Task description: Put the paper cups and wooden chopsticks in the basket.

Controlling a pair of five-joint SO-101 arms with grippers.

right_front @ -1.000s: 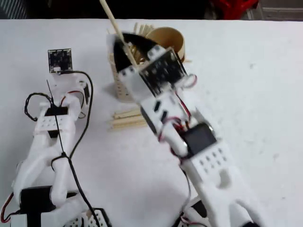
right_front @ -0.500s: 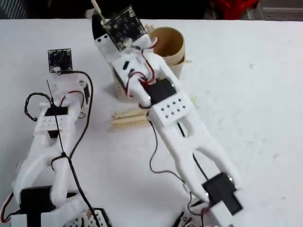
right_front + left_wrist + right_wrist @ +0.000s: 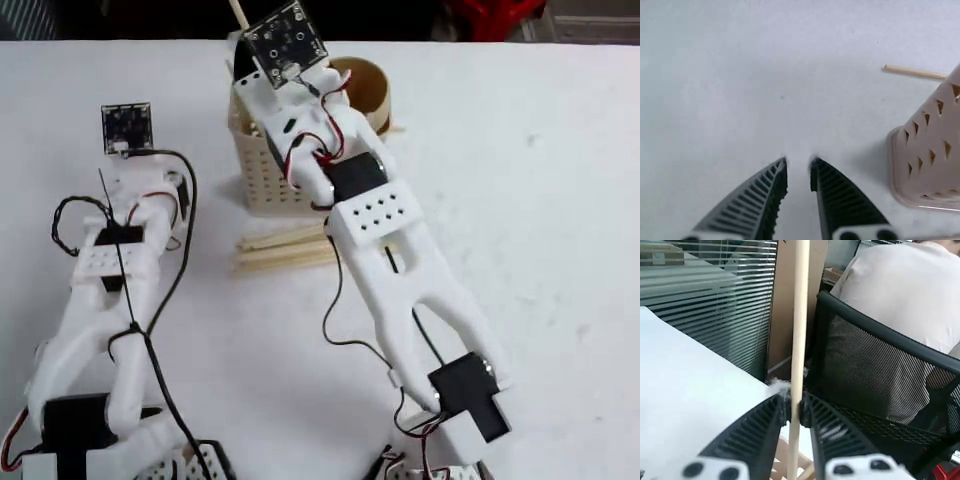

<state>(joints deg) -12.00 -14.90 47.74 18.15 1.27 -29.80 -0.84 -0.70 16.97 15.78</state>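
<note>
My right gripper point(image 3: 795, 410) is shut on one wooden chopstick point(image 3: 800, 315), held nearly upright. From above, that chopstick point(image 3: 238, 12) sticks up over the far left corner of the beige perforated basket point(image 3: 262, 175), with the right arm stretched across the basket. A brown paper cup point(image 3: 368, 88) stands at the basket's far right side, and I cannot tell if it is inside. A bundle of chopsticks point(image 3: 285, 250) lies on the table just in front of the basket. My left gripper point(image 3: 799, 167) hovers low over bare table beside the basket point(image 3: 935, 150), open by a narrow gap and holding nothing.
The left arm point(image 3: 115, 250) rests folded at the table's left side with a loose black cable point(image 3: 185, 240) beside it. A single chopstick point(image 3: 915, 72) lies on the table beyond the basket. The white table point(image 3: 540, 200) stretches bare to the right.
The right arm has stretched out and carried its chopstick toward the back of the table, raising it more upright over the basket. The left arm has not moved.
</note>
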